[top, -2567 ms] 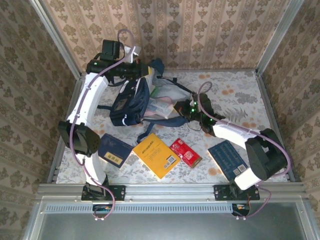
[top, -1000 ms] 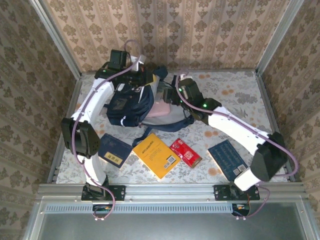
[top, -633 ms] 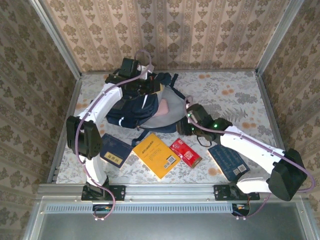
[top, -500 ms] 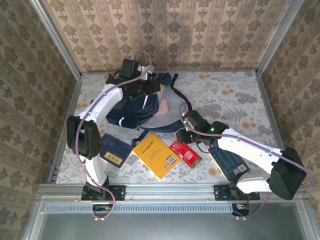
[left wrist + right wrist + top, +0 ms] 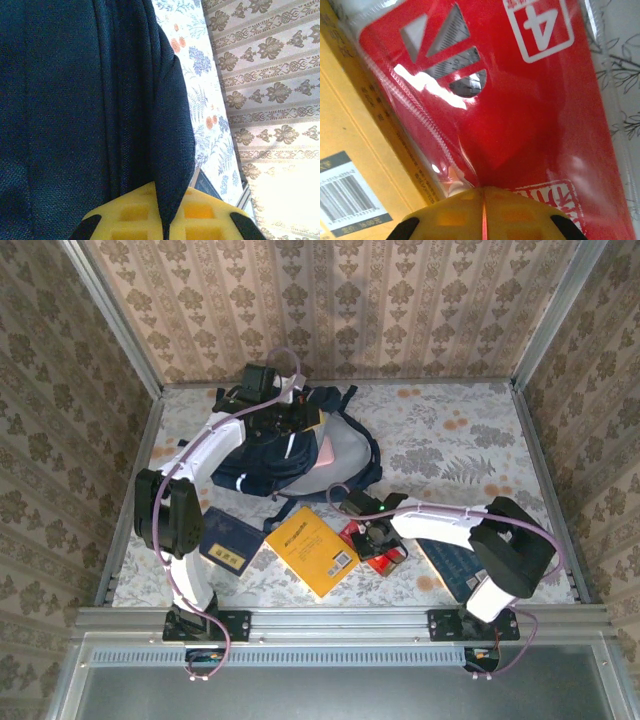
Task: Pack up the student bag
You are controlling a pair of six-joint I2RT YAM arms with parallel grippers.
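I have the left claw [image 5: 300, 422] clenched on the student bag [image 5: 285, 455]. In the left wrist view a fold of the bag's navy fabric [image 5: 75, 100] runs down between the yellow pads [image 5: 125, 217] and is pinched there. The rest of the bag spreads out beneath and on the near side of that claw, slumped on the floral table [image 5: 470, 430], with its pale lining showing on the side toward the right arm.

The right claw [image 5: 373, 538] is well apart from the bag, which lies beyond it and off to its left. One dark strap trails about halfway toward this claw. It is closed down on the red packet [image 5: 378, 548]. In the right wrist view its pads [image 5: 450, 215] meet at a thin seam, and the packet's glossy film [image 5: 520, 100] puckers up into that seam, so I read it as grasping the wrapper.

The yellow book [image 5: 312, 550] lies just to the left of the right claw, and the packet's edge touches or overlaps it in the wrist view [image 5: 355, 150]. It sits in front of the bag's near edge.

I count one bag, one red packet, one yellow book and two dark blue books. One blue book [image 5: 228, 540] lies past the yellow book on its left. The other blue book [image 5: 452, 562] is to the claw's right, partly covered by the right forearm.
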